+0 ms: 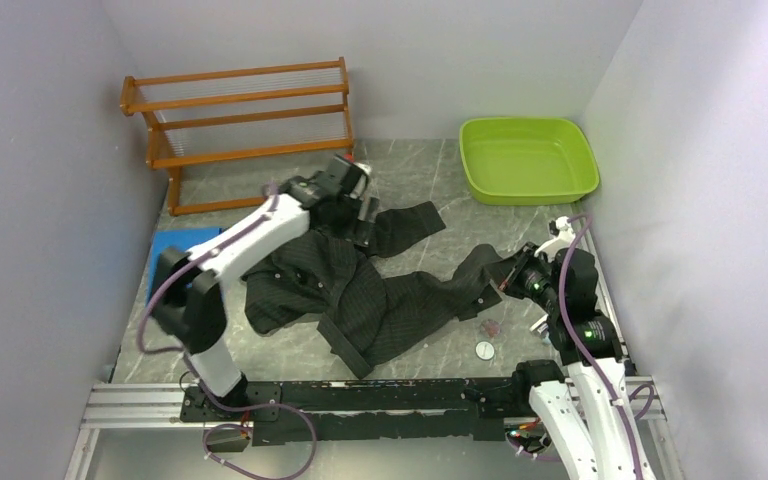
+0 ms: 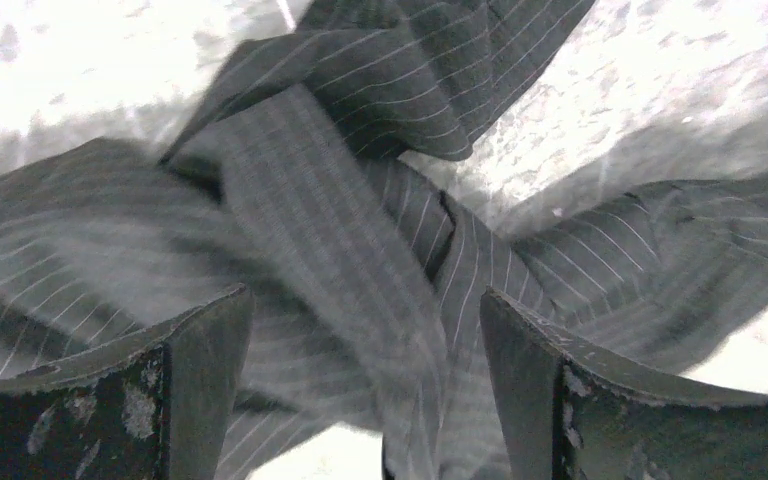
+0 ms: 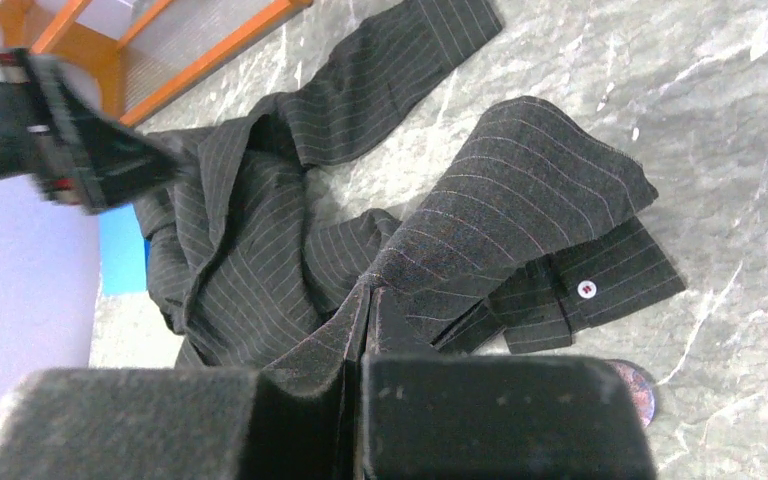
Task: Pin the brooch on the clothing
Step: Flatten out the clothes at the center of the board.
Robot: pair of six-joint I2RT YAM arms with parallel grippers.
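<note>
Nearest, at five o'clock of the shirt (image 1: 360,290), a small pale disc (image 1: 484,349) lies on the table (image 1: 430,190). At the shirt's three o'clock, the right gripper (image 3: 360,315) is pinched tight on a fold of sleeve. The shirt, black with thin pale pinstripes and a white cuff button (image 3: 587,289), lies crumpled mid-table. Over its twelve o'clock edge the left gripper (image 2: 365,320) hangs spread wide, gripping nothing. A green tub (image 1: 528,158) sits at one o'clock.

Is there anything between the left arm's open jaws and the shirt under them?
Nothing visible does. The left gripper hangs right over the shirt with its jaws wide open, and only the shirt's striped cloth shows between and below them.
</note>
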